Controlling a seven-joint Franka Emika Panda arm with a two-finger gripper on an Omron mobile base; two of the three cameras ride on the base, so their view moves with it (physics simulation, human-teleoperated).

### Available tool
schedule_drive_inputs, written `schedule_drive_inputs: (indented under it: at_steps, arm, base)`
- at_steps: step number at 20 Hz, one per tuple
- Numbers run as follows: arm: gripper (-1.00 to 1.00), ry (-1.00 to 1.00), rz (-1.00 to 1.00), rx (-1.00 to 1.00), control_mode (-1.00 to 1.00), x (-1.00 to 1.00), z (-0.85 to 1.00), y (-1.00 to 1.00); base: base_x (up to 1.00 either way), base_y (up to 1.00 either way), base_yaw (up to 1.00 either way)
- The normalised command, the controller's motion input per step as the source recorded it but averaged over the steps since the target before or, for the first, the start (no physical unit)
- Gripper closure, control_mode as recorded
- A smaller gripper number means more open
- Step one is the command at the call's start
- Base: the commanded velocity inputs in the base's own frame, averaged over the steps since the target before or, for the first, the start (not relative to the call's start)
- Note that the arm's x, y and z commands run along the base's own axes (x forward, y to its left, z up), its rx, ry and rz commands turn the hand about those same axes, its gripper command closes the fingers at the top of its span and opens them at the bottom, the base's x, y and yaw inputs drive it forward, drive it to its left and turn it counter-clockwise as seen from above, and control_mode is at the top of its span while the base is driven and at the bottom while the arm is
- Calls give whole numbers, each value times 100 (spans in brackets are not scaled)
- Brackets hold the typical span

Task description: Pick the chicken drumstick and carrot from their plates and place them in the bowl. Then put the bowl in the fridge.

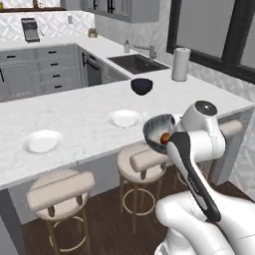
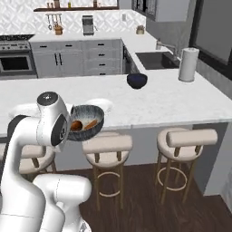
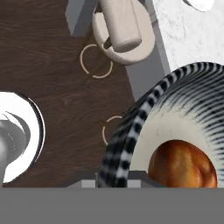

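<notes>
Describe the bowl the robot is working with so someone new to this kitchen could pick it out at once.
Start at the long white marble counter with stools beneath. Just off its near edge, above the stools, the bowl hangs in the air at the end of the white arm. It is dark grey, ribbed and speckled, with the chicken drumstick and carrot inside, unlike the smaller glossy dark bowl sitting on the counter.

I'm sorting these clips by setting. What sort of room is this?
A home kitchen, rendered rather than real. A white marble counter with bar stools tucked beneath it, a sink with a tap, and an oven among grey cabinets show it.
</notes>
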Motion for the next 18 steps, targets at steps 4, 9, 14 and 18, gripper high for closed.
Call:
schedule_drive_inputs:
  at_steps: [4,9,14,18]
  arm:
    - [100,0,0,0,100,0,0,0]
    - [100,0,0,0,100,0,0,0]
    - [100,0,0,0,100,0,0,0]
    - [100,0,0,0,100,0,0,0]
  base:
    - [0,25,-97]
    - [0,20,-100]
    - [0,20,-100]
    - [0,19,-100]
